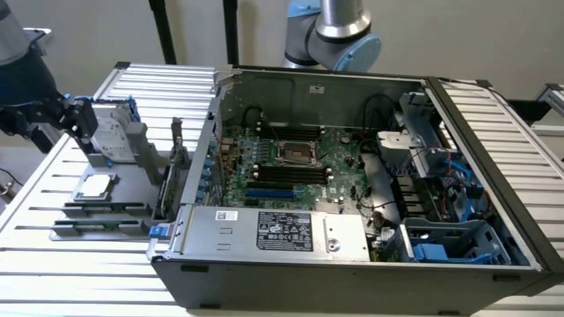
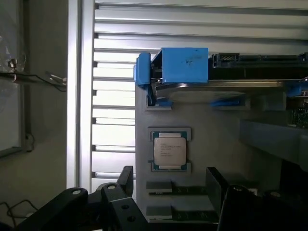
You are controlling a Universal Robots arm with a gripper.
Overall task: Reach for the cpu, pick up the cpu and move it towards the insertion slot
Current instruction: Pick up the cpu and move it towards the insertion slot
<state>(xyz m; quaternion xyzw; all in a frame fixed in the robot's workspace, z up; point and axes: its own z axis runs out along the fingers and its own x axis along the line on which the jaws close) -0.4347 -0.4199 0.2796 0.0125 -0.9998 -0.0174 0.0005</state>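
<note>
Slatted metal surface (image 1: 53, 254) before a plain pale wall (image 1: 458, 39) carries an open computer case (image 1: 352, 284) and, at the exterior view's left, a grey tray (image 1: 132, 191) where the cpu (image 1: 94, 187) lies flat below the gripper (image 2: 169, 171), fingers spread wide, holding nothing.

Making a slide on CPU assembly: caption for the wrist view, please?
Open hand poised over the cpu lying flat on a grey tray near a blue bracket.
</note>
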